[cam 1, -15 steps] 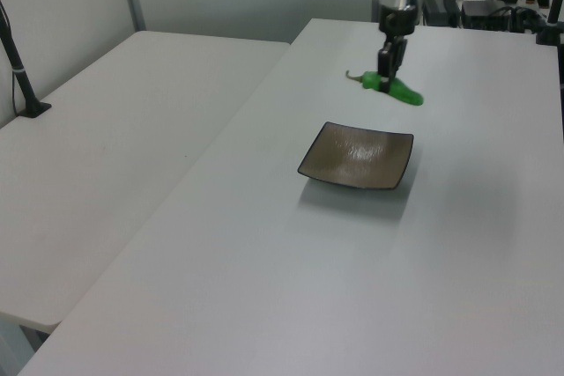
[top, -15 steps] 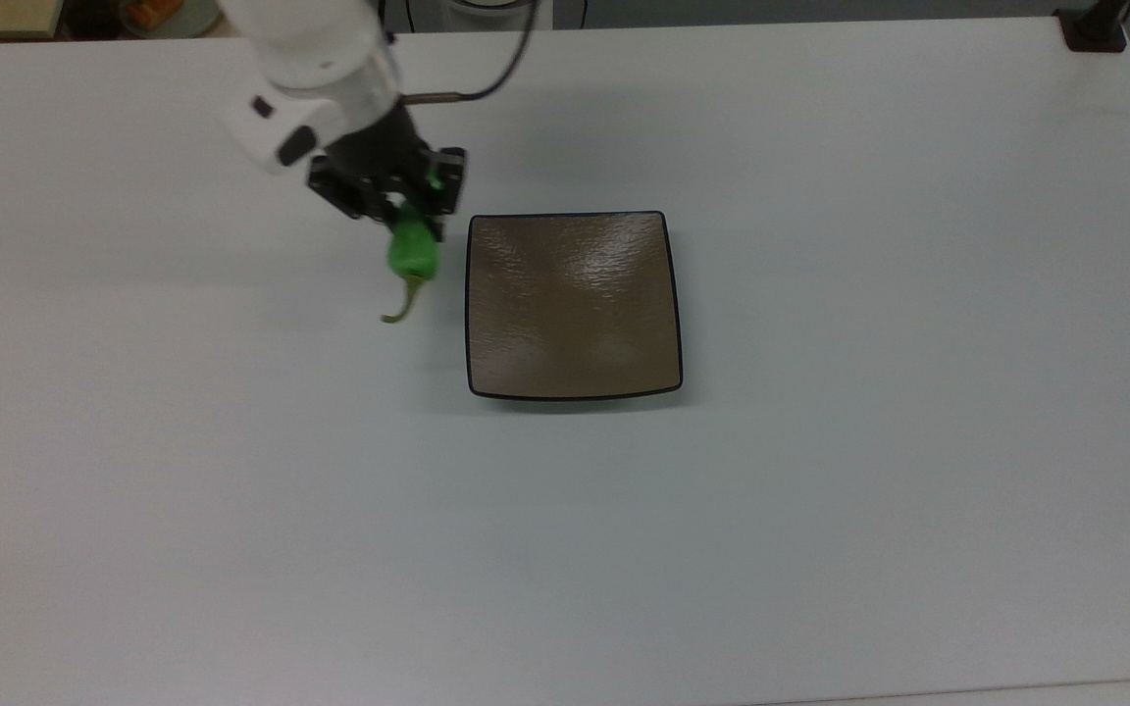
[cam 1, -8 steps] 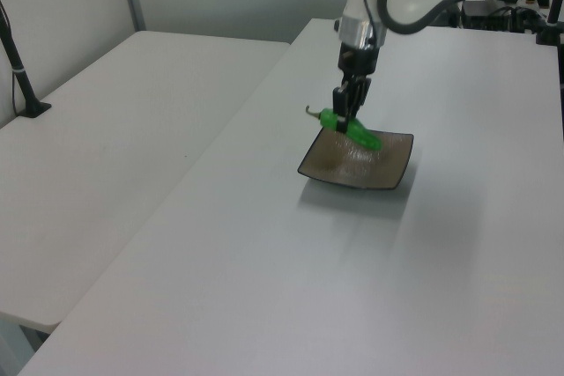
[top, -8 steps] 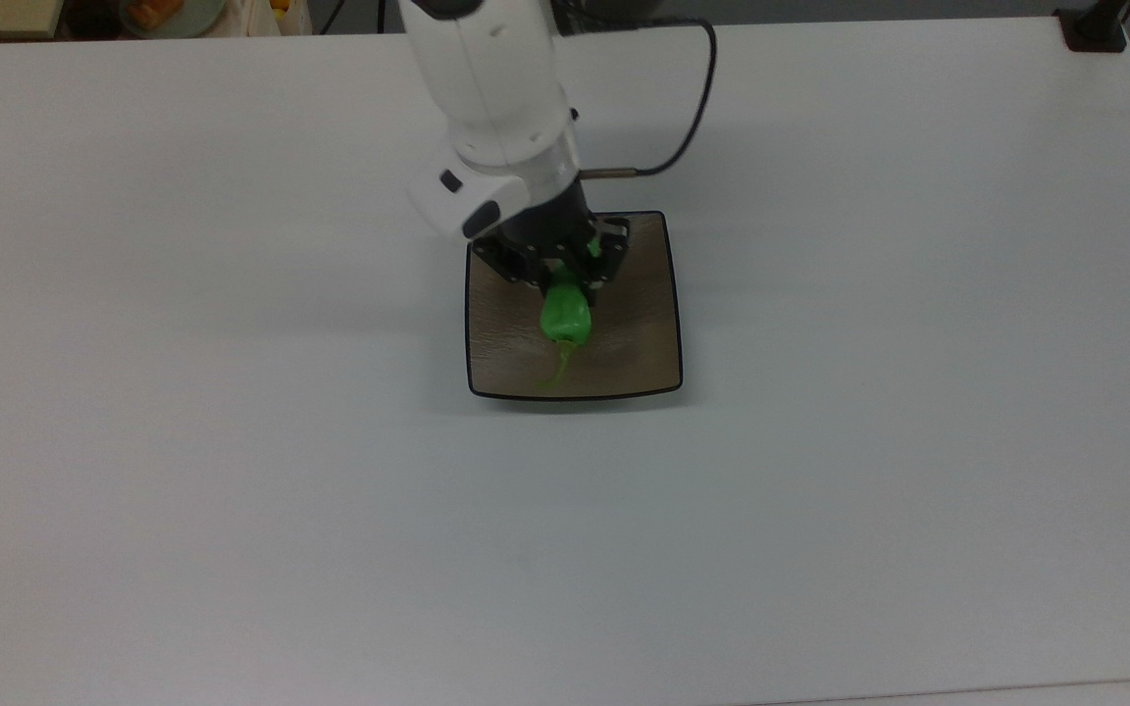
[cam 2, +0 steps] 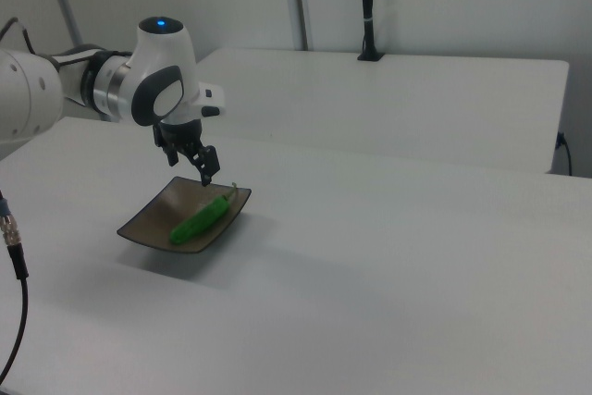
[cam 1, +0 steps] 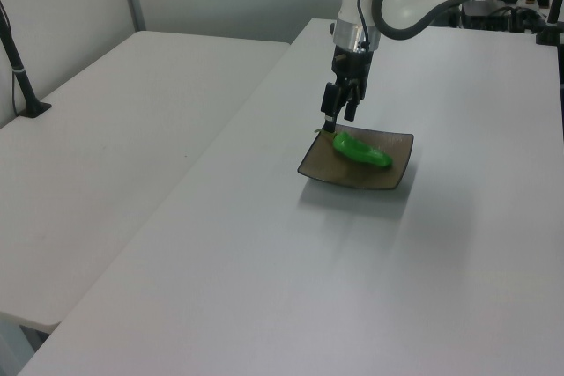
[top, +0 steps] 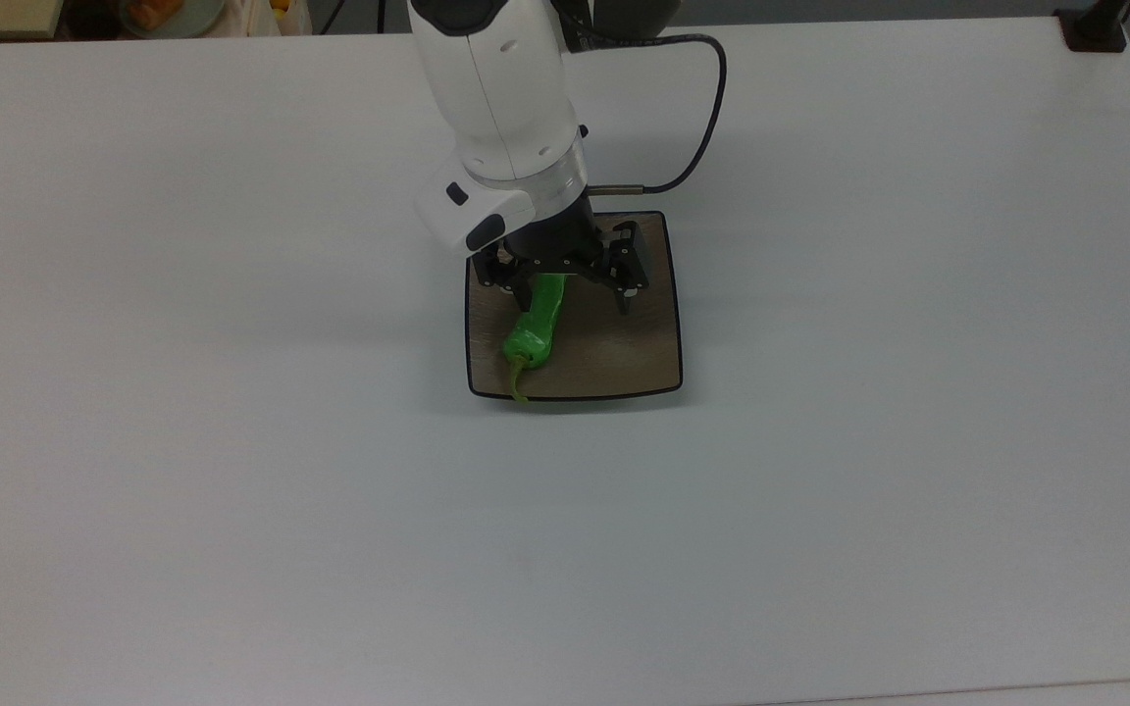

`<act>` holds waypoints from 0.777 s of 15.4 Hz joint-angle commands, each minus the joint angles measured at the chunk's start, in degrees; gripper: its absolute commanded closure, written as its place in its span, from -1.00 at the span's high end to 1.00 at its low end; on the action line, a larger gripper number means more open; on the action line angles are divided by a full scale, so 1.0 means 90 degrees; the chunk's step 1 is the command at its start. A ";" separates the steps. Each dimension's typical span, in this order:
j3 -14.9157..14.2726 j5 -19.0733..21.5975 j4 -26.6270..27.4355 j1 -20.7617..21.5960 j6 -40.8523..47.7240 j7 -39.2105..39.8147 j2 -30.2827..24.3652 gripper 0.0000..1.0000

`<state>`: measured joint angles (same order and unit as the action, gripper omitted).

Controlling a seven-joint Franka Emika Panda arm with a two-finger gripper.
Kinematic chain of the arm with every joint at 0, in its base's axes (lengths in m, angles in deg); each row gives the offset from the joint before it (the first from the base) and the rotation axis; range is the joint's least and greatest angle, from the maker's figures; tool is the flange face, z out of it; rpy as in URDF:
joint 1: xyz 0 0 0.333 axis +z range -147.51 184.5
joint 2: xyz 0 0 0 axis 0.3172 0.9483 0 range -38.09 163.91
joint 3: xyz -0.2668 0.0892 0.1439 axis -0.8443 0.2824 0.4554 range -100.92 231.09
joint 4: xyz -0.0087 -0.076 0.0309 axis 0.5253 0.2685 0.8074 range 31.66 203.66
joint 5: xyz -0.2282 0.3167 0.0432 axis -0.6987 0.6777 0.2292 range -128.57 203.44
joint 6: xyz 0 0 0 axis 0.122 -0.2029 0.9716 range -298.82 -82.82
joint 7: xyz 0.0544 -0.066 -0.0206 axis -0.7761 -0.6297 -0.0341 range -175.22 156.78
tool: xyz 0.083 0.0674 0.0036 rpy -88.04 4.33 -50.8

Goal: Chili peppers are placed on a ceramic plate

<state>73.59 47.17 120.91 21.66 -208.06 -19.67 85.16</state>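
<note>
The chili pepper (top: 536, 331) lies on the ceramic plate (top: 643, 343), just above the middle of the top view, its stem over the lower rim. The gripper (top: 570, 284) hovers above, fingers apart and empty. The pepper looks light, glossy, probably slippery; its thick middle seems best for holding.

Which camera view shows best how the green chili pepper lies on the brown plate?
The top view: the chili pepper lies whole on the ceramic plate, its stem reaching the near rim. The left view shows the pepper from the side, stem end below the open gripper. The right view shows it lengthwise but foreshortened.
</note>
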 commanded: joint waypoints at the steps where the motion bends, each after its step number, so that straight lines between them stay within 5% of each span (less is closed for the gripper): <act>1: -0.0008 -0.0095 -0.0009 -0.0019 0.0501 -0.0060 -0.0362 1.00; 6: -0.0008 -0.0856 -0.0009 -0.0097 0.1761 0.0330 -0.0929 1.00; 12: -0.0095 -0.0935 0.0487 -0.0361 0.2769 0.1327 -0.1953 1.00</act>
<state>73.37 39.25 120.08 19.54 -184.93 -11.79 73.89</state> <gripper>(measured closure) 0.000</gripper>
